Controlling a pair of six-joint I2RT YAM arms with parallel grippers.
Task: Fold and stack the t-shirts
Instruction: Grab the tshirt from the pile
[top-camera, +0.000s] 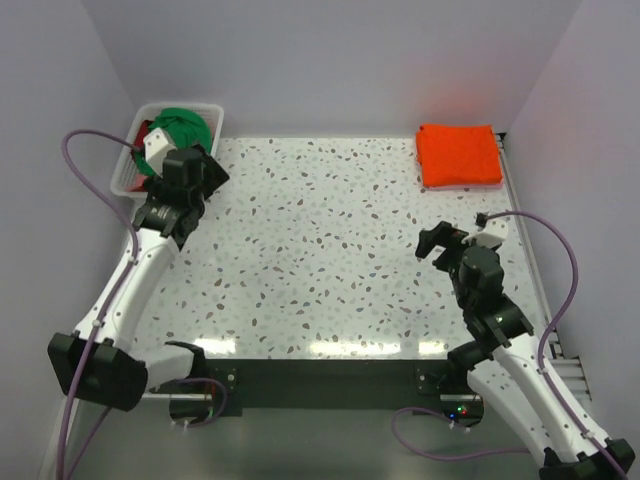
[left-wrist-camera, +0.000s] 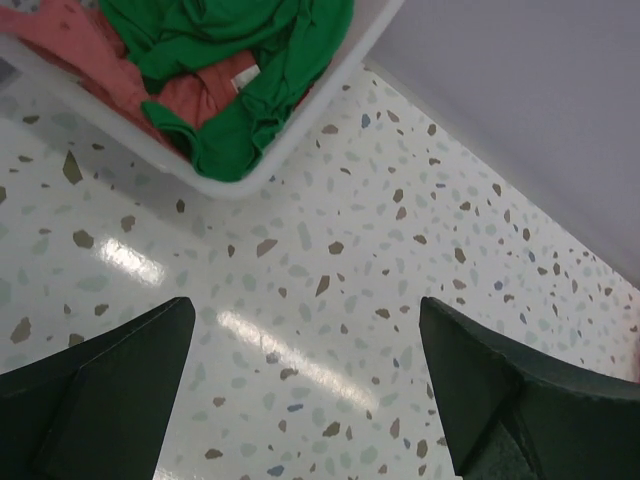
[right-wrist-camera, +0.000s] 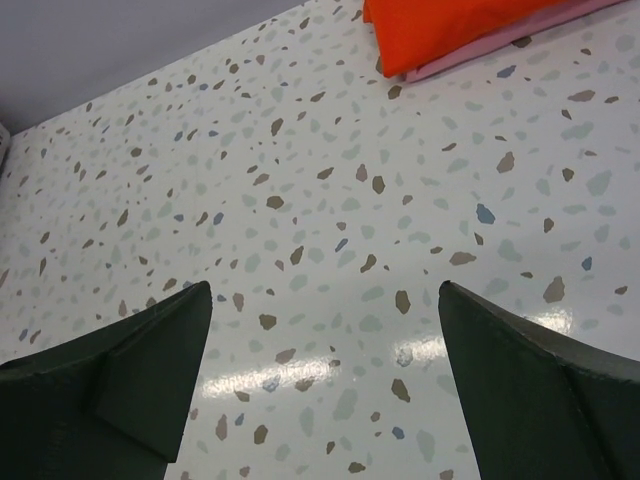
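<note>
A crumpled bright green t-shirt (top-camera: 182, 126) lies in the white basket (top-camera: 128, 166) at the back left. In the left wrist view the green shirt (left-wrist-camera: 250, 60) lies over a dusty pink shirt (left-wrist-camera: 80, 45) with a white tag (left-wrist-camera: 245, 78). A folded orange t-shirt (top-camera: 458, 153) lies at the back right on a pale pink folded layer (top-camera: 470, 186); both show in the right wrist view (right-wrist-camera: 450, 30). My left gripper (top-camera: 210, 167) is open and empty just beside the basket. My right gripper (top-camera: 437, 243) is open and empty over bare table, short of the orange stack.
The speckled white table (top-camera: 320, 250) is boxed in by pale walls on the left, back and right. The basket's rim (left-wrist-camera: 300, 130) lies just ahead of the left fingers (left-wrist-camera: 110, 390). A dark strip runs along the near edge between the arm bases.
</note>
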